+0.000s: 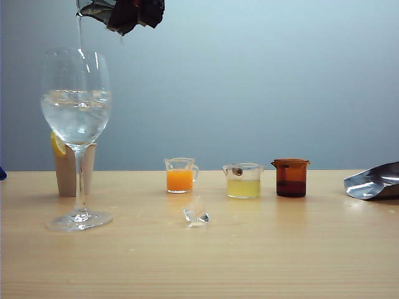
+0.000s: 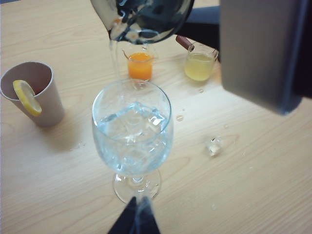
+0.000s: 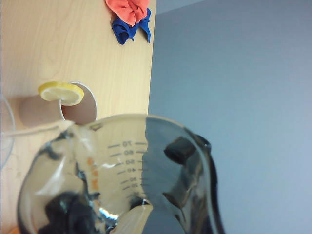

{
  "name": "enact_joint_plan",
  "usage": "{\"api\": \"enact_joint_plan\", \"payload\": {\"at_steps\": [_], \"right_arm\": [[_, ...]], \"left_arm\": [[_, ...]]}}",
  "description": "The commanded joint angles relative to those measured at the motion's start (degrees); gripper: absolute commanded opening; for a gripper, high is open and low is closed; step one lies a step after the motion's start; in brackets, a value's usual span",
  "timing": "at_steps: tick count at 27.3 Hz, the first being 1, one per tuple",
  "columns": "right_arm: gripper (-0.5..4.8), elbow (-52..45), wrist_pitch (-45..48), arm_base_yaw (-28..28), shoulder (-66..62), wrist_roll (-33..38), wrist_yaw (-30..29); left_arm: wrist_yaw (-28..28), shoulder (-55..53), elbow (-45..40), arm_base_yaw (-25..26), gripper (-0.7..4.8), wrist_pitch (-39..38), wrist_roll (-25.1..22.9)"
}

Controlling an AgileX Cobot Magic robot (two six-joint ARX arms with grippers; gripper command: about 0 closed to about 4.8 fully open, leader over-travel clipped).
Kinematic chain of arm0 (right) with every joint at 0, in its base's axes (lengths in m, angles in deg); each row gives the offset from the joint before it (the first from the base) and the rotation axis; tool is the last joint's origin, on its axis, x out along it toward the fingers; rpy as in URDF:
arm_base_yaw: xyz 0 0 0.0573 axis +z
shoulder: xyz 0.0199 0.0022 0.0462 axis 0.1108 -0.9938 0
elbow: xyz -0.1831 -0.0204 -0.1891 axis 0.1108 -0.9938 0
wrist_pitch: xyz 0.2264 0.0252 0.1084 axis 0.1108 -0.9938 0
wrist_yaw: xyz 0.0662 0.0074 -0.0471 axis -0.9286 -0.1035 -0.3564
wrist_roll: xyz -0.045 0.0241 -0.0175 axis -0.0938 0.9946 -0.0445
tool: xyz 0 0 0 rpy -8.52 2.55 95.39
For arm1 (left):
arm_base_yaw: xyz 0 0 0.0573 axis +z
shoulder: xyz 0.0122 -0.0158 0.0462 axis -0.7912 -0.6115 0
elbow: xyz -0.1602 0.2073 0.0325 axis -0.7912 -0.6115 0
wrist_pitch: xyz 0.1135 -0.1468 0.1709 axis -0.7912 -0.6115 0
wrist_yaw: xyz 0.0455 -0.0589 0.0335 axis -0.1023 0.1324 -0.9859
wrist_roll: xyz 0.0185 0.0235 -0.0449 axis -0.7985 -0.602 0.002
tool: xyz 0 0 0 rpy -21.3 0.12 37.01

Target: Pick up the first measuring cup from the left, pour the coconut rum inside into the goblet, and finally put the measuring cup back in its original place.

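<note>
Our right tool (image 1: 128,14) pinches the measuring cup (image 3: 117,180), tipped high over the goblet (image 1: 76,99) on the desk (image 1: 249,249) so rum (image 1: 79,34) falls in. Our left tool (image 2: 134,222) sits high above the desk; we cannot tell its spread.

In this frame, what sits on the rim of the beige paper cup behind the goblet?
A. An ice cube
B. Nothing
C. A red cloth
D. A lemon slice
D: a yellow lemon slice is perched on the rim of the paper cup, which stands beside the goblet; the ice cube lies loose on the table.
</note>
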Motion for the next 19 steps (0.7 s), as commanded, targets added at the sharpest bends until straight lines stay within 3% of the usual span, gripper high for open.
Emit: {"api": "enact_joint_plan", "payload": {"at_steps": [1, 19], "right_arm": [[0.08, 0.3, 1.6, 0.1, 0.3, -1.0, 0.0], [0.08, 0.3, 1.6, 1.0, 0.3, -2.3, 0.7]], "left_arm": [[0.2, 0.1, 0.3, 0.0, -0.06, 0.2, -0.1], [0.2, 0.1, 0.3, 0.0, -0.06, -0.1, -0.3]]}}
